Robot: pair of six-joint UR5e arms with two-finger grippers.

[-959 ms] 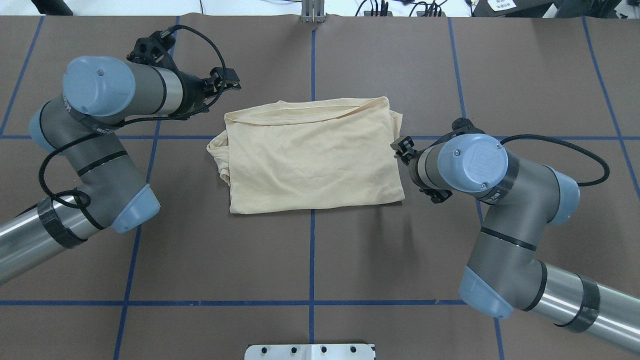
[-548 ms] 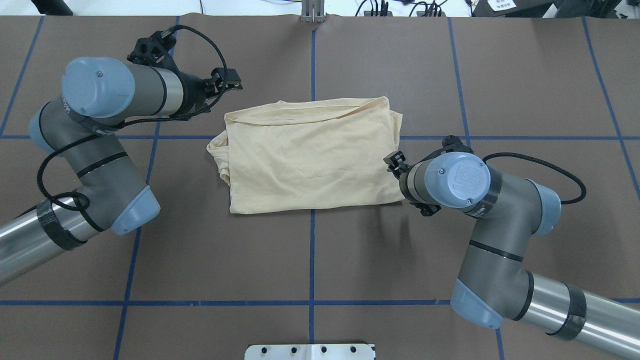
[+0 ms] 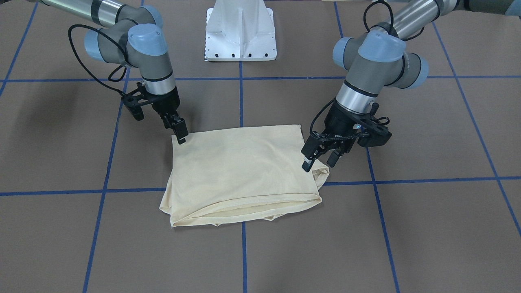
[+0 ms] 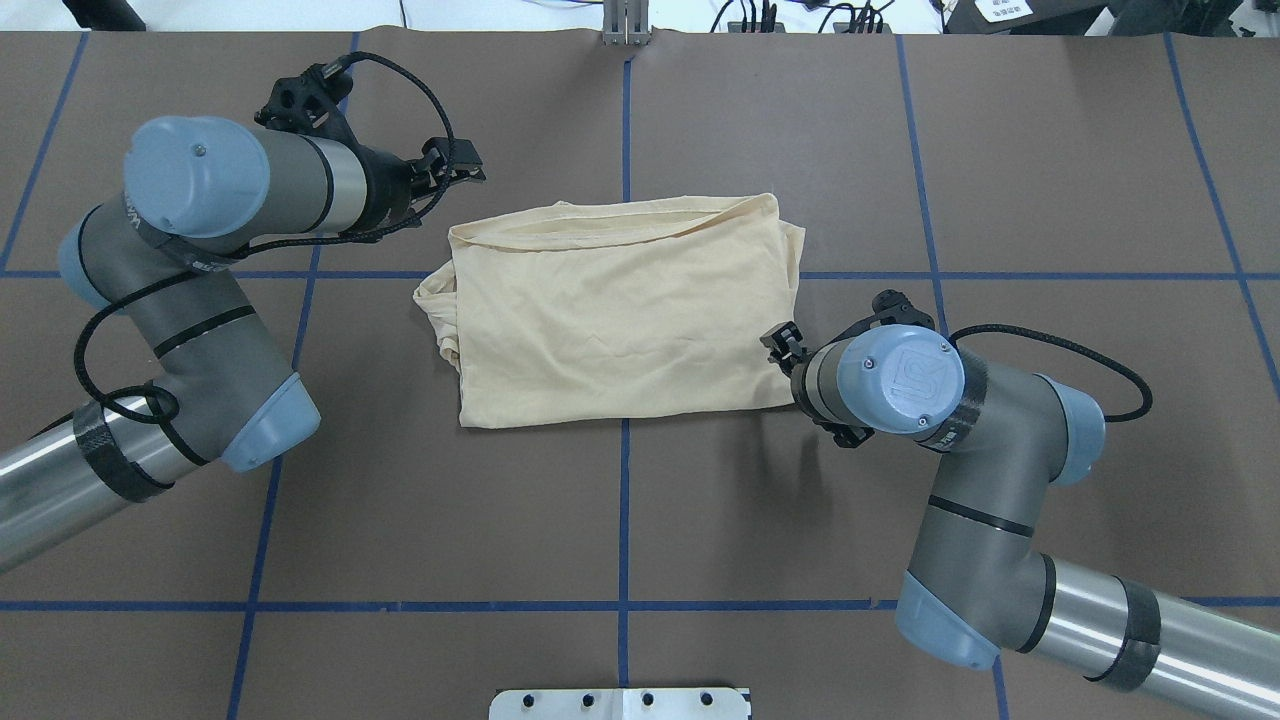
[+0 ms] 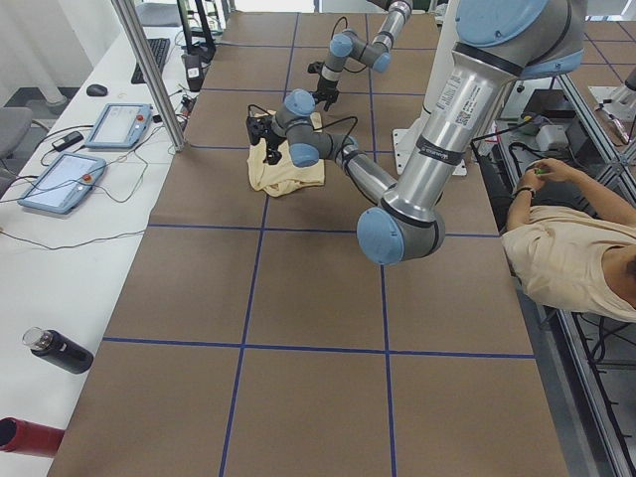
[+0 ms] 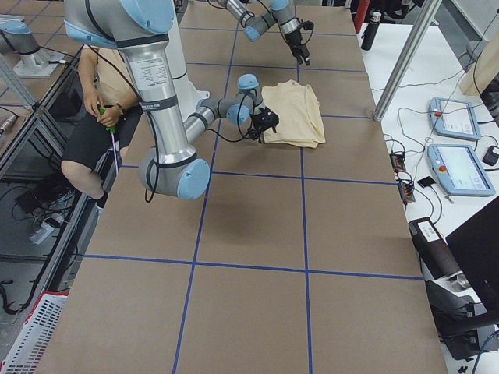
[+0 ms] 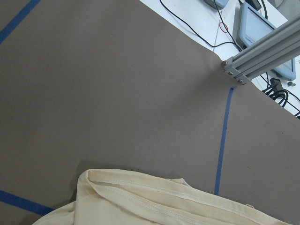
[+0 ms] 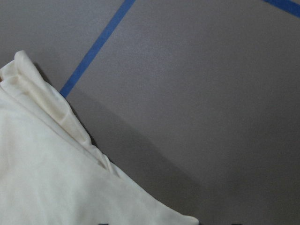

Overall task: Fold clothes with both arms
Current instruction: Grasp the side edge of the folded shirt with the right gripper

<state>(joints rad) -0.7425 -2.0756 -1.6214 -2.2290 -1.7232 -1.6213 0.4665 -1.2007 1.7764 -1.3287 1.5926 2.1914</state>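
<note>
The cream-yellow shirt (image 4: 620, 320) lies folded into a rectangle at the table's middle, with its print hidden. It also shows in the front view (image 3: 240, 167). My left gripper (image 4: 462, 170) is open and empty. It hangs above the table just beyond the shirt's far left corner, its fingers (image 3: 307, 162) apart, and its wrist view shows the shirt's hem (image 7: 164, 201). My right gripper (image 3: 181, 136) points down at the shirt's near right corner, touching or almost touching the edge. It looks open. The wrist mostly hides it in the overhead view (image 4: 778, 340).
The white pedestal base (image 3: 240, 32) stands at the robot's side of the table. Blue tape lines (image 4: 624, 520) cross the brown table cover. An aluminium post (image 7: 262, 56) stands at the far edge. An operator (image 5: 576, 248) sits beside the table, and tablets (image 5: 60, 179) lie on a side bench.
My right arm has moved back toward the robot along the shirt's right edge to its near right corner. The left arm and the shirt have barely moved.
</note>
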